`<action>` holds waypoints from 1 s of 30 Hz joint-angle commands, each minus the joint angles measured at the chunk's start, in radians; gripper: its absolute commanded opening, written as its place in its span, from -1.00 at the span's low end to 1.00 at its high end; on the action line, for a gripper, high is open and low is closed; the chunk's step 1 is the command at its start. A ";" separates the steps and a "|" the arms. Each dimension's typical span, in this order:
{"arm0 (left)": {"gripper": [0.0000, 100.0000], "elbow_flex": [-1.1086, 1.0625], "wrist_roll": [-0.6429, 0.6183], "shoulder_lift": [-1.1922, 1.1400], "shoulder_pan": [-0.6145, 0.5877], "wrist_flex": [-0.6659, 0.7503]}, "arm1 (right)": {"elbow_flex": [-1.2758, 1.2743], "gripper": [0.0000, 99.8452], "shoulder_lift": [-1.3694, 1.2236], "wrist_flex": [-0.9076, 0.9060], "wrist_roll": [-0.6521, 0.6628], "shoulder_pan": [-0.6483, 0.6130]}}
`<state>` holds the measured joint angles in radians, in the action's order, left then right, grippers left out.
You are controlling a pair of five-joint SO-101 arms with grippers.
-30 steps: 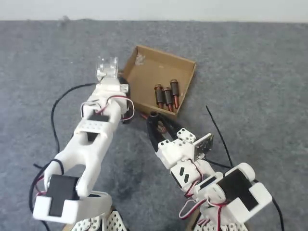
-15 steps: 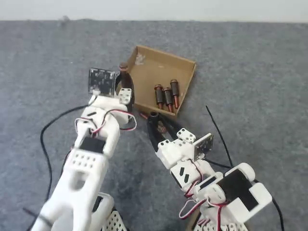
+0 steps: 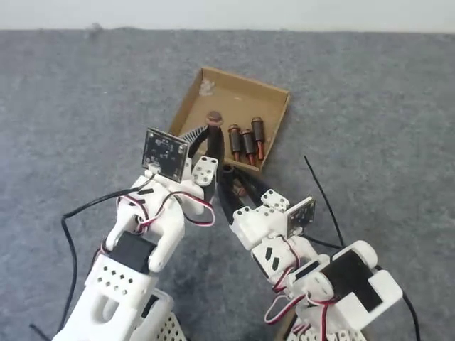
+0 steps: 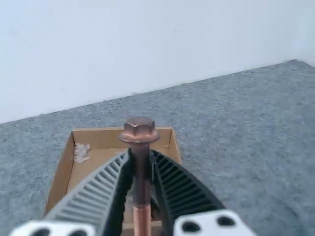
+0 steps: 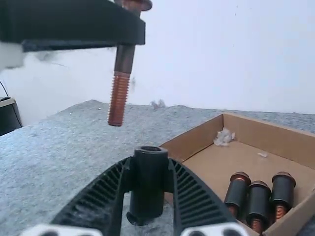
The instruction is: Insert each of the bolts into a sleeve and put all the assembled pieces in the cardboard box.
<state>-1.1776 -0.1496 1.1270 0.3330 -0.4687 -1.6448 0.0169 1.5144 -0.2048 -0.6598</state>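
My left gripper [image 3: 210,142] is shut on a copper bolt [image 3: 212,119], held upright with its hex head on top [image 4: 140,131]. My right gripper [image 3: 228,177] is shut on a black sleeve [image 5: 148,179], which stands upright with its opening facing up. In the right wrist view the bolt's threaded tip [image 5: 118,103] hangs above the sleeve and a little to one side, not touching it. Just beyond both grippers lies the cardboard box [image 3: 227,96]. Three assembled pieces [image 3: 245,141] lie side by side in it near its front wall.
A white scrap [image 3: 206,87] sits in the box's far corner. A black cable [image 3: 323,193] runs over the grey carpet to the right of the right arm. Open carpet surrounds the box.
The left arm has swung from the box's left side toward the right gripper, carrying the bolt to just above the sleeve. The right arm has kept still.
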 commanded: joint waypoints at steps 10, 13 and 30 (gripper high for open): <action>-0.97 0.084 -0.256 0.029 0.017 -0.068 | 0.015 -0.99 0.004 -0.005 -0.009 0.001; -0.97 0.120 -0.256 0.029 0.046 -0.132 | 0.015 -0.99 0.004 -0.005 -0.009 0.001; -0.97 0.059 -0.213 0.023 0.094 -0.009 | -0.012 -0.99 0.005 0.004 -0.011 -0.002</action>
<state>-1.1162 -0.3859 1.1270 0.4235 -0.5393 -1.6448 0.0169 1.5144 -0.2048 -0.6598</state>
